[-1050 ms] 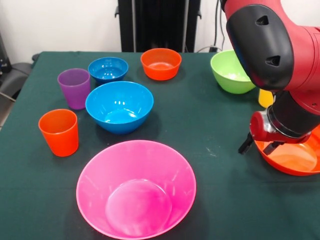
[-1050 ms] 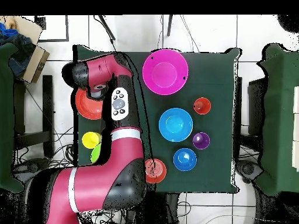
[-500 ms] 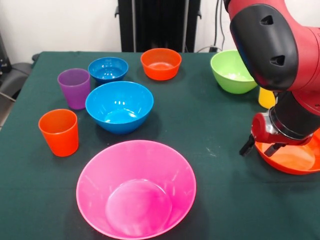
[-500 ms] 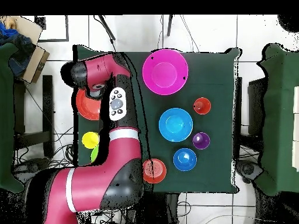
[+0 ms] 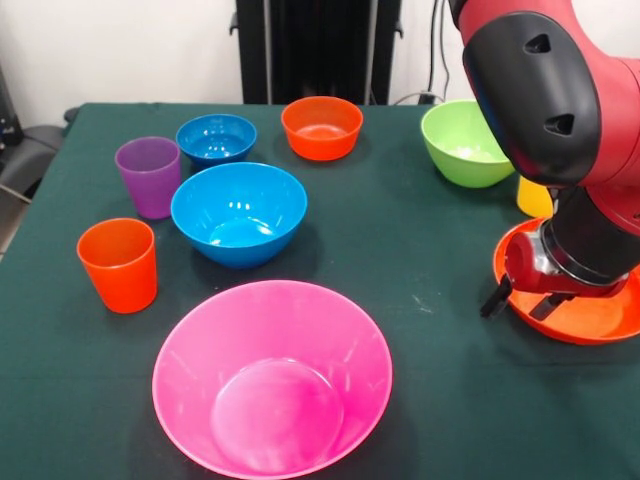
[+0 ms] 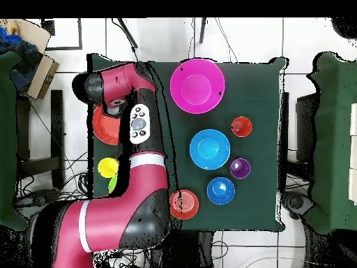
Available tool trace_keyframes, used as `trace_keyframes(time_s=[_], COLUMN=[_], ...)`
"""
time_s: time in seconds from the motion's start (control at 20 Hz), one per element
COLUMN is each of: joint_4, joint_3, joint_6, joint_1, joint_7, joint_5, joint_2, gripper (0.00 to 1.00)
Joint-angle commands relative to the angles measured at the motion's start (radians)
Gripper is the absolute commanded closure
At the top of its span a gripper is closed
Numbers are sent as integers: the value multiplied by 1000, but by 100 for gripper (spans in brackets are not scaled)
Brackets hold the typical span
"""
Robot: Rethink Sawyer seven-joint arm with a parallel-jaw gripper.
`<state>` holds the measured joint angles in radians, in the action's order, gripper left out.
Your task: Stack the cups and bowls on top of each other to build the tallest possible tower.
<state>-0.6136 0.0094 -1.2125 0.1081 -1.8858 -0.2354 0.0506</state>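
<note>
Since a second ago the claw [image 5: 511, 314] has closed in on the big orange bowl [image 5: 590, 318]. Its two dark fingers [image 5: 493, 300] sit fully open astride the bowl's near rim, one outside and one inside, and are not clamped on the wall. The bowl has shifted with it and shows more of its rim than before, but no lift is beginning: the first piece of the tower is not yet in hand.

Behind the claw stands the green bowl [image 5: 462, 145], and a yellow cup [image 5: 530, 198] is mostly hidden by the arm. The pink bowl [image 5: 272, 375] lies well apart from the claw, toward the front view's left.

The orange bowl's outer side is cut off. From overhead the arm covers the claw, and no magenta cup shows.
</note>
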Motion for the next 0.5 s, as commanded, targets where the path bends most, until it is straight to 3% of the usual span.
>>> trace_keyframes(time_s=[0.05, 0.5], joint_4=[-3, -7], joint_3=[47, 45], joint_6=[78, 75], joint_1=[5, 4], joint_7=[-109, -100], joint_5=[1, 5], joint_2=[-33, -30], gripper=[0, 0])
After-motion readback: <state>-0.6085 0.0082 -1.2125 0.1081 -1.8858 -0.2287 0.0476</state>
